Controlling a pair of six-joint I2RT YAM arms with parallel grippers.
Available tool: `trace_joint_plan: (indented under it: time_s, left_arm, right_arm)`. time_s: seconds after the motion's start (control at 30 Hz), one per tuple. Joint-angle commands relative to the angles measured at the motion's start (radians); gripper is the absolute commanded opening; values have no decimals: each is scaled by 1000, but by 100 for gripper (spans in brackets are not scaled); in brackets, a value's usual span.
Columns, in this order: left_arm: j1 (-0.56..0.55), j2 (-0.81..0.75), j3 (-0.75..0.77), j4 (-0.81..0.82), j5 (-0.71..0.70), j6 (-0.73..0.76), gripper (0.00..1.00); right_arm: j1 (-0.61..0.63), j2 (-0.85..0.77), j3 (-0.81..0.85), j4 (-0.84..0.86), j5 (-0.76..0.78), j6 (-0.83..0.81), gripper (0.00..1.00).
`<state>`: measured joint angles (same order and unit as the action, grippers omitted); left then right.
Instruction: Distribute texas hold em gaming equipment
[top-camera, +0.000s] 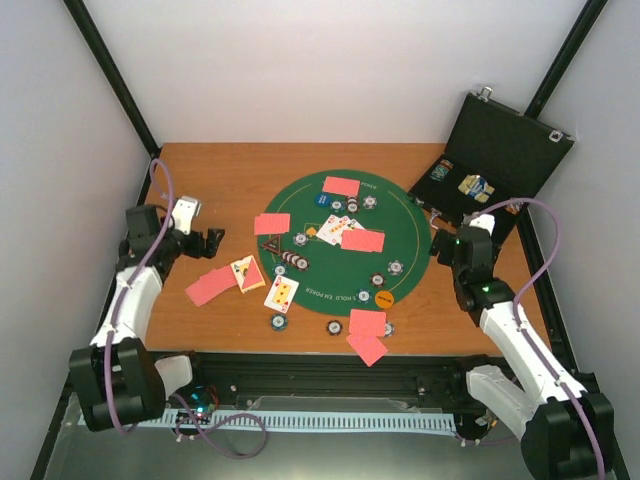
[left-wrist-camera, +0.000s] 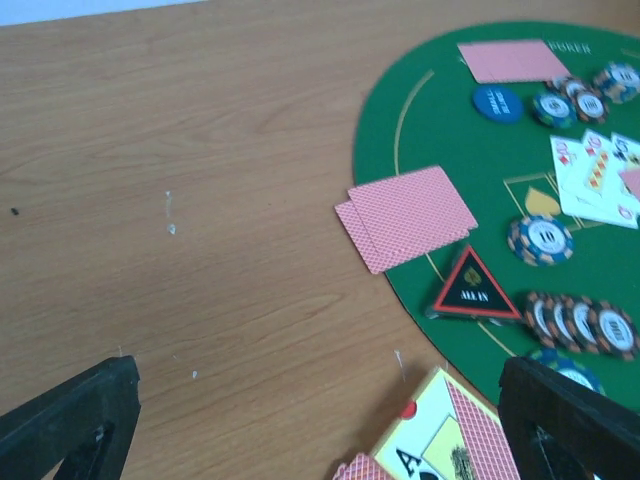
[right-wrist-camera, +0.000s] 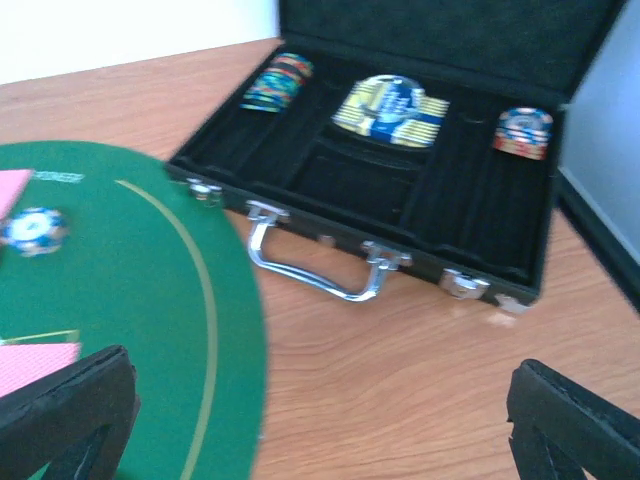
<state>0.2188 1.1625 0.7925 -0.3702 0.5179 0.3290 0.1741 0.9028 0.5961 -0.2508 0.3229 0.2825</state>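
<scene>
Red-pink-backed cards lie round the green mat (top-camera: 410, 225): one at the far side (top-camera: 342, 186), a pair at the left rim (top-camera: 272, 223) (left-wrist-camera: 405, 215), one by the face-up cards (top-camera: 333, 228) (left-wrist-camera: 595, 180), and more off the near edge (top-camera: 367, 322). Striped chips sit on the mat (top-camera: 396, 267), with a row (left-wrist-camera: 580, 325) beside a black "ALL IN" triangle (left-wrist-camera: 475, 290). My left gripper (top-camera: 210, 241) (left-wrist-camera: 320, 440) is open and empty over bare wood, well above the table. My right gripper (top-camera: 448, 240) (right-wrist-camera: 320, 440) is open and empty between the mat and the case.
The black hard case (top-camera: 500, 150) (right-wrist-camera: 360, 180) stands open at the far right, with a metal handle (right-wrist-camera: 315, 265) and chip stacks inside (right-wrist-camera: 390, 110). Face-up and red-backed cards (top-camera: 210, 286) lie on the wood left of the mat. Enclosure walls border the table.
</scene>
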Motion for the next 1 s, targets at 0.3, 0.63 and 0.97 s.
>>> trace_joint_plan:
  time_s: [0.3,0.63,0.97]
  left_arm:
    - [-36,133,-416,998,-102,-386,100]
    - [-79,169,-467,1201,-223,-349,100]
    - [-184,353,-472,1375,-471,-341,100]
  right_arm:
    - [-12,117,-409,925,351,-118,100]
    - [-29,451,-330,1205,286,-237,100]
    - [-123,606,-366,1407,-264,-393,100]
